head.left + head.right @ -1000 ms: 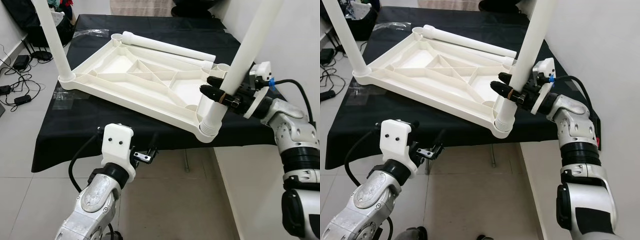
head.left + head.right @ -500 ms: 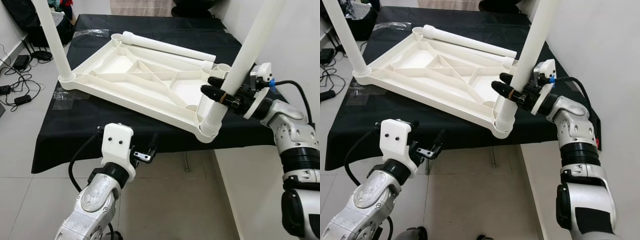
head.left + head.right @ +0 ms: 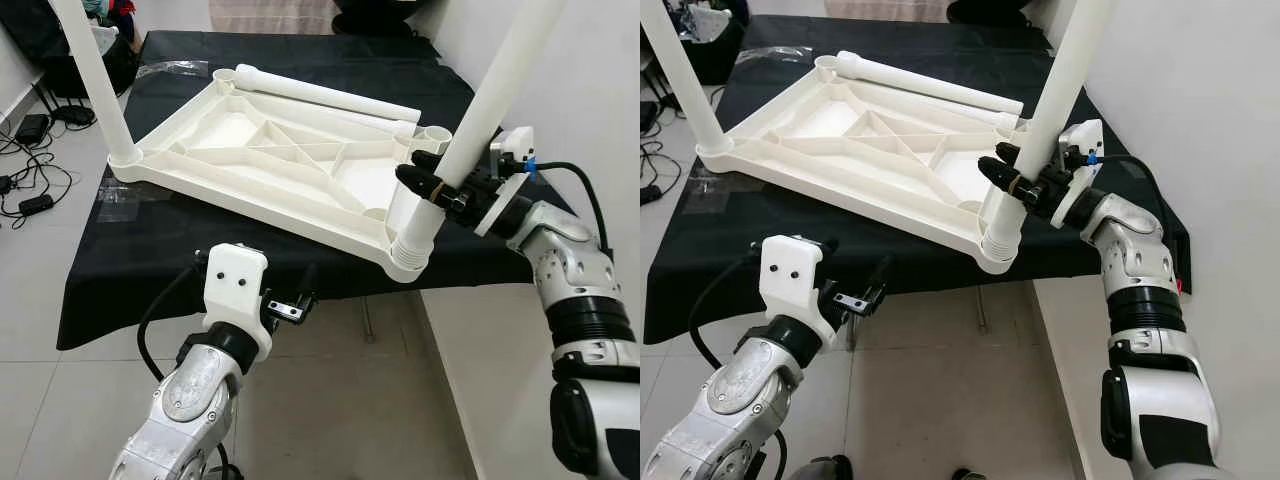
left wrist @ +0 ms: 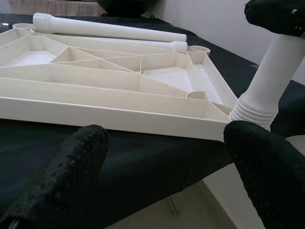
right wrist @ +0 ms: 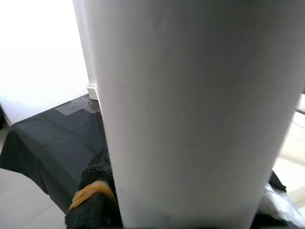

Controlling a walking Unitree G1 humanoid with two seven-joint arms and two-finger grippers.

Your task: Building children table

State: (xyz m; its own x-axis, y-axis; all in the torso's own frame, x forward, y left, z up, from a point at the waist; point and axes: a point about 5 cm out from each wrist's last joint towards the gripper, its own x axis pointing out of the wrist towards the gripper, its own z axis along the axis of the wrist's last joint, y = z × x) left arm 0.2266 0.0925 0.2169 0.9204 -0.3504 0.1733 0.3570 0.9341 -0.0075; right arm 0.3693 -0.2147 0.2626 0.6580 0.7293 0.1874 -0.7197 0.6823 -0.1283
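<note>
A white plastic table top (image 3: 270, 160) lies upside down on a black-covered table (image 3: 150, 260). One white leg (image 3: 490, 90) stands in its near right corner socket (image 3: 405, 262), and my right gripper (image 3: 432, 180) is shut on this leg just above the socket. In the right wrist view the leg (image 5: 190, 109) sits right against the camera. Another leg (image 3: 95, 80) stands in the left corner. A loose leg (image 3: 330, 95) lies along the far edge. My left gripper (image 4: 162, 157) is open, low in front of the table's near edge, holding nothing.
A white wall (image 3: 600, 80) stands close on the right, beside my right arm. Cables (image 3: 30, 190) trail over the tiled floor at the left. Dark bags (image 3: 60, 50) sit beyond the table's far left corner. Tiled floor (image 3: 400, 400) lies below the near edge.
The whole picture has shifted slightly, so the camera moved. My right gripper stays shut on the near right leg, and the left gripper stays open below the table edge.
</note>
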